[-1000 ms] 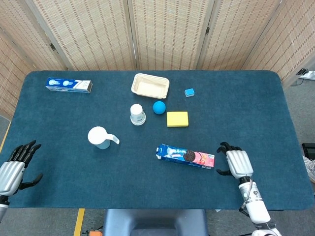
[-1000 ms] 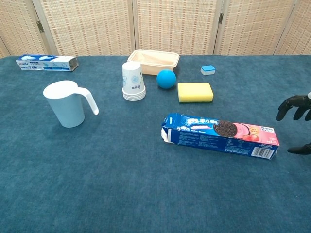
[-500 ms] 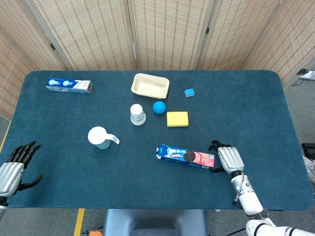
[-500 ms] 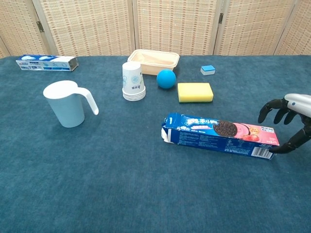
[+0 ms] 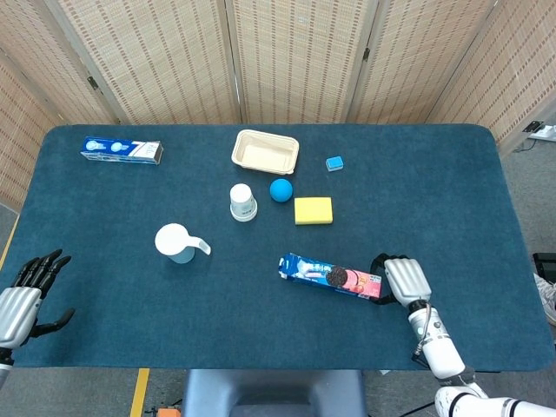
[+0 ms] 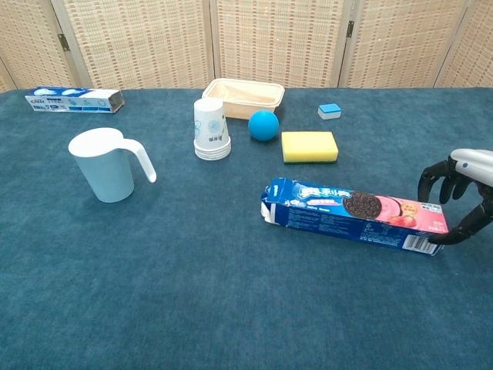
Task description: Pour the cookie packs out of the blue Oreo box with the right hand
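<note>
The blue Oreo box (image 5: 330,277) (image 6: 354,214) lies flat on the table, front centre-right, with its opened end pointing left. My right hand (image 5: 404,280) (image 6: 462,196) is at the box's right end. Its fingers (image 6: 433,179) curl over the far edge and the thumb presses the near corner, so it grips that end. No cookie packs show outside the box. My left hand (image 5: 22,295) hovers at the table's front left corner with fingers apart and nothing in it; the chest view does not show it.
A white mug (image 6: 108,164) stands left of the box. Behind the box are stacked paper cups (image 6: 210,129), a blue ball (image 6: 263,125), a yellow sponge (image 6: 310,146), a beige tray (image 6: 243,91) and a small blue block (image 6: 330,111). A toothpaste box (image 6: 73,99) lies far left.
My right hand moved left to the box's right end and closed its fingers and thumb around it. The box shifted slightly to the right and turned a little. The left hand stayed put.
</note>
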{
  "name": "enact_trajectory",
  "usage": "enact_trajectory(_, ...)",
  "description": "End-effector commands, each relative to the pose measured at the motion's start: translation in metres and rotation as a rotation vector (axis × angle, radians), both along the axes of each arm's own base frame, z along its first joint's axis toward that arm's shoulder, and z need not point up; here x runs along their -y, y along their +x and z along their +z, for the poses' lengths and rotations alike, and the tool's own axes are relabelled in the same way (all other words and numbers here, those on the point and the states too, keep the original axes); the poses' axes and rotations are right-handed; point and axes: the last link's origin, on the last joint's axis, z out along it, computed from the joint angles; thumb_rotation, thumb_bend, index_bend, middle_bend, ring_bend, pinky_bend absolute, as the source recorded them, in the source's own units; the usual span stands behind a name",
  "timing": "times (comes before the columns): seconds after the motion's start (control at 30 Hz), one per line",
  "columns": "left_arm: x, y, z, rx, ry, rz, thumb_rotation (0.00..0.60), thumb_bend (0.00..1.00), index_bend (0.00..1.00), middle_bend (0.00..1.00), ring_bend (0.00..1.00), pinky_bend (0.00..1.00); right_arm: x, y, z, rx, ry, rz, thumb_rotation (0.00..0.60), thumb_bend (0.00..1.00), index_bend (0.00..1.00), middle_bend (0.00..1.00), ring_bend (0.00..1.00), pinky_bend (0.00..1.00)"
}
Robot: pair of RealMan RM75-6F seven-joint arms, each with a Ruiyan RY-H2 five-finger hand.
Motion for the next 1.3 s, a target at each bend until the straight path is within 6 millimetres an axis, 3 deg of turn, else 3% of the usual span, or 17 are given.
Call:
enact_trajectory(0.03,0.0,0.0,0.0,0.0,-0.002,0.002,0.6,0.33,0.0,0.03,0.03,0.05,0.001,0.0,0.003,-0.002,-0.002,0.007,0.6,0.13,0.51,0.37,0.38,0.32)
enact_trajectory(0.2,-0.001,-0.001,-0.001,-0.005,-0.009,0.005,0.6,0.33,0.0,0.03,0.04,0.05,0.009,0.005,0.019,-0.015,0.013,0.058,0.6,0.13,0.51,0.37,0.38,0.32)
enact_trajectory(0.53,-0.008,-0.004,-0.004,-0.042,0.023,0.046,0.6,0.33,0.0,0.03,0.04,0.05,0.031,0.024,0.088,0.023,0.076,0.143,0.6,0.13,0.51,0.37,0.38,0.32)
enact_trajectory(1.03,-0.015,-0.006,-0.009,-0.066,0.019,0.078,0.6,0.33,0.0,0.03,0.04,0.05,0.034,0.025,0.159,-0.221,0.134,0.139,0.6,0.13,0.51,0.37,0.34,0.28)
enact_trajectory(1.3,-0.017,-0.007,-0.014,-0.082,0.008,0.096,0.6,0.33,0.0,0.03,0.04,0.05,0.025,0.043,0.189,-0.301,0.108,0.13,0.6,0.13,0.51,0.35,0.29,0.24)
